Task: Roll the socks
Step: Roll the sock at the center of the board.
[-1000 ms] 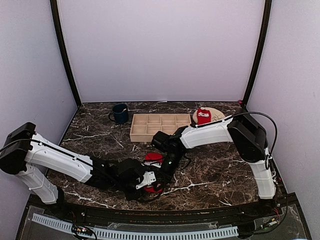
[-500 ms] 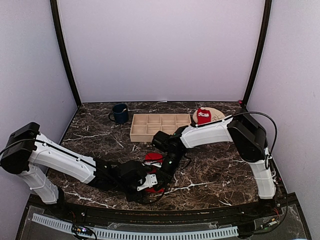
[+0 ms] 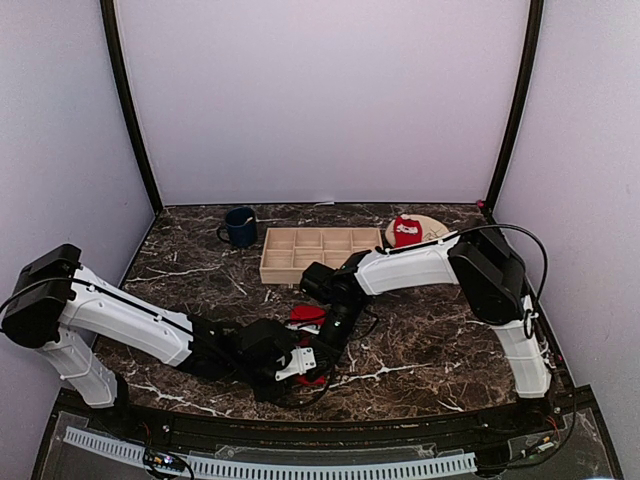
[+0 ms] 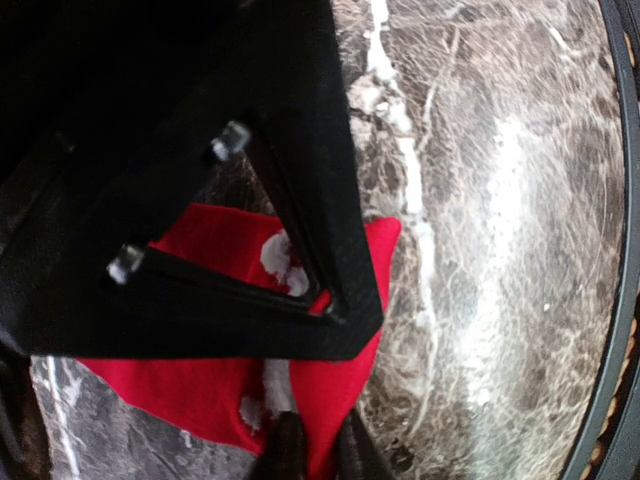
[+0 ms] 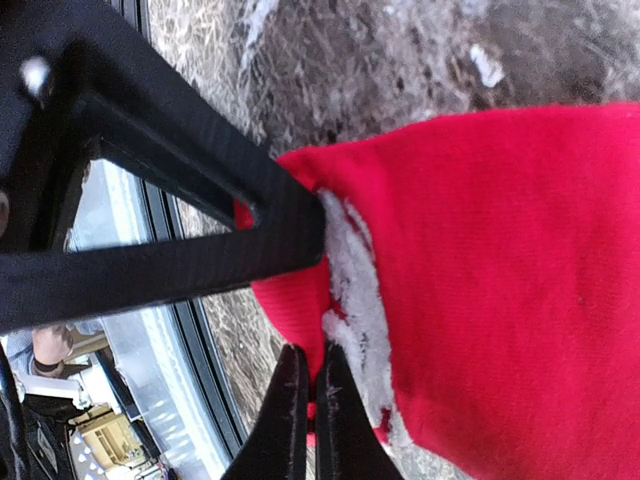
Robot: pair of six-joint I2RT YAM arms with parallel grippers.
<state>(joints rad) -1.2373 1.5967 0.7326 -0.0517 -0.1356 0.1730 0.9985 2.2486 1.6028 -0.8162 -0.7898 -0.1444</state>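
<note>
Down at the near middle: both arms are crowding over one red sock (image 3: pixel 307 314), which is lying on the marble table (image 3: pixel 430 330).
Left gripper (image 4: pixel 318 455): its two dark fingertips are squeezing in on a corner of the sock, with red cloth showing between them.
Right gripper (image 5: pixel 310 410): its jaws are pressing tight together, nipping a thin edge of the same sock beside its white print.
Crossing: each gripper's black frame is looming across the other's wrist view, so the two are working just beside each other.
Second sock (image 3: pixel 406 231): bunched up, it is sitting on the tan plate (image 3: pixel 437 228) at the far right, well apart from the grippers.
Wooden tray (image 3: pixel 270 270): it is sitting at the back middle, just beyond the right arm's wrist.
Blue mug (image 3: pixel 240 227): it is standing upright just left of the tray.
</note>
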